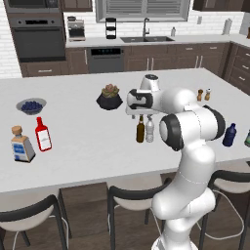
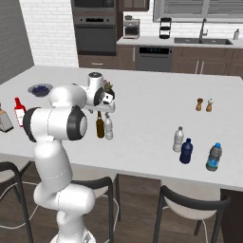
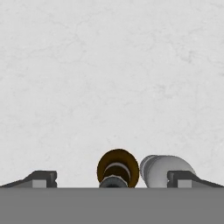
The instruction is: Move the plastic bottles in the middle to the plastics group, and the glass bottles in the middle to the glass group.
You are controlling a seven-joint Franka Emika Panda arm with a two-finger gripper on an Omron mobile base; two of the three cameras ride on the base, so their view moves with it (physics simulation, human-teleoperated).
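The hand (image 3: 112, 178) hangs wide open just above the brown glass bottle (image 1: 140, 129), with the clear plastic bottle (image 1: 150, 129) touching beside it at mid-table (image 1: 73, 146). Neither looks sorted yet. The glass group (image 1: 30, 138) stands far left, the plastics group (image 2: 194, 151) right. The arm folds forward, wrist pointing down.

The island counter (image 1: 88, 141) has a matt white stone-like top with faint marbling, and on it the brown bottle (image 1: 140, 130) looks like dark glossy glass beside a clear-whitish plastic bottle (image 1: 150, 130). Toward the counter's left end stand a glossy red bottle (image 1: 43, 135) and a clear bottle (image 1: 22, 145) with a cork-like stopper. The arm's shell (image 1: 193, 161) is smooth glossy white plastic with dark matt joints.
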